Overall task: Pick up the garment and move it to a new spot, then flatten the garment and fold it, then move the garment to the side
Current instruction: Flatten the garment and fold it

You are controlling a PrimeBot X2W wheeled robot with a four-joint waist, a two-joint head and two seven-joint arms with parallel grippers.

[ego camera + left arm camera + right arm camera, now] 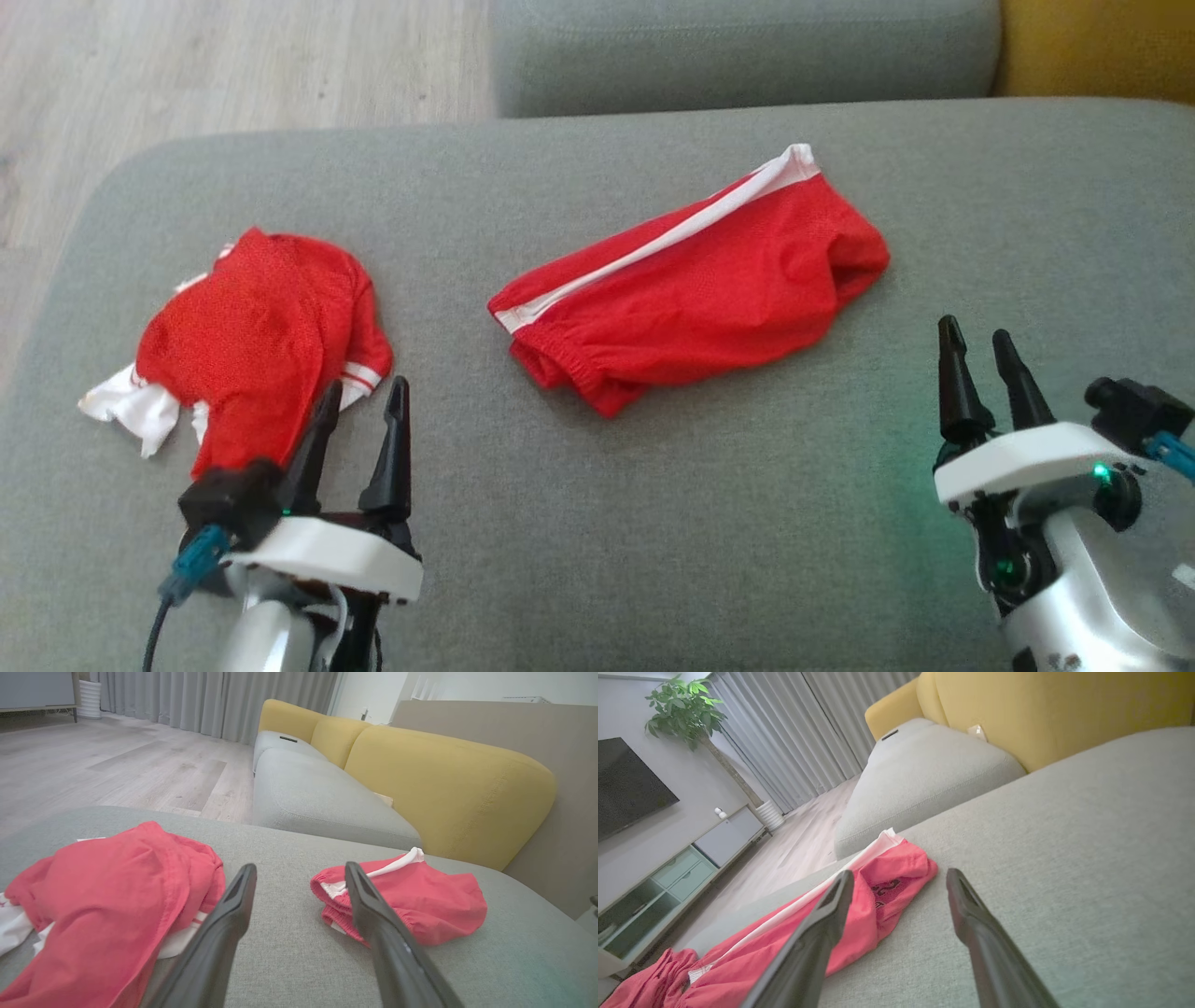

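On your grey cushion: one crumpled red-and-white shirt beside left gripper, one red shorts at centre, right gripper apart; both spread, empty.

Shorts, centre of frame: red, one white side stripe, small dark print. Shirt, left of frame: red, white trim with thin red bands. Seat: plain grey. Backrest: mustard yellow. Floor, upper left: pale grey wood grain.
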